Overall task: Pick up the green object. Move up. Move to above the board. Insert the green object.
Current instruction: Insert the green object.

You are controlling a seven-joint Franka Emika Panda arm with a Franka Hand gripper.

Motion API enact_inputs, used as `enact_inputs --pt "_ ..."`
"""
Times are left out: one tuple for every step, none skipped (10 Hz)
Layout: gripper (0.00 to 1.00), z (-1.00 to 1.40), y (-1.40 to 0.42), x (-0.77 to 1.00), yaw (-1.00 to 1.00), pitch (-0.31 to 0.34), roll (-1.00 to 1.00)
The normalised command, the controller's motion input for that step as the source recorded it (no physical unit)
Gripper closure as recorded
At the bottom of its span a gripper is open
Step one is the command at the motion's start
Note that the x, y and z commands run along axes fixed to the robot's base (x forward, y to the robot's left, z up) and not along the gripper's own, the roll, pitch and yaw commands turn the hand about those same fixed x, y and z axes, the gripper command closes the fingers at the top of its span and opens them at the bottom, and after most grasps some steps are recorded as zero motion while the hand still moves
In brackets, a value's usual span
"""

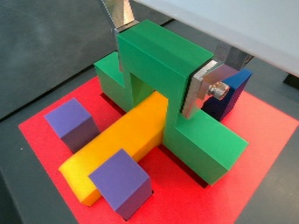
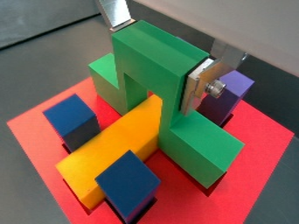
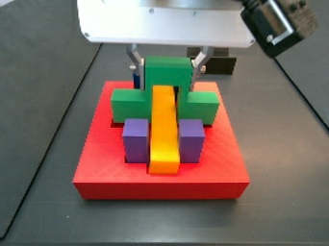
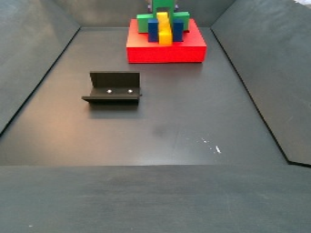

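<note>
Fingers (image 1: 201,86) squeeze the green object (image 1: 163,61), which straddles the yellow bar (image 1: 117,149) on the board (image 1: 263,131); push straight down, then let go

The gripper (image 3: 164,65) has a broad white housing above two flat silver finger plates (image 1: 118,13). Each plate carries a round silver screw (image 1: 218,88) on its outer face, one of them seen in both wrist views. A black camera block (image 3: 280,23) sits at one end of the housing.
</note>
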Motion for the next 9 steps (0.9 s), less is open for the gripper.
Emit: enact_inputs --pt "1.00 -0.15 -0.07 0.00 -0.20 -0.044 -0.07" --pt "1.00 -0.14 -0.02 0.04 -0.21 -0.066 -0.10" --pt "1.00 -0.15 0.00 0.09 -0.24 -0.063 -0.08" --pt "1.00 -0.10 -0.07 0.07 -0.32 -0.074 -0.08" --pt "1.00 -0.13 0.00 0.02 -0.25 -0.041 -0.04" --pt "1.00 -0.14 0.00 0.00 -0.07 -0.014 0.00" --pt "1.00 -0.21 -0.01 0.05 0.06 -0.007 0.02" --pt "1.00 -0.26 0.00 0.00 0.21 -0.011 0.06" --pt "1.00 -0.25 0.00 0.00 0.32 -0.027 0.06"
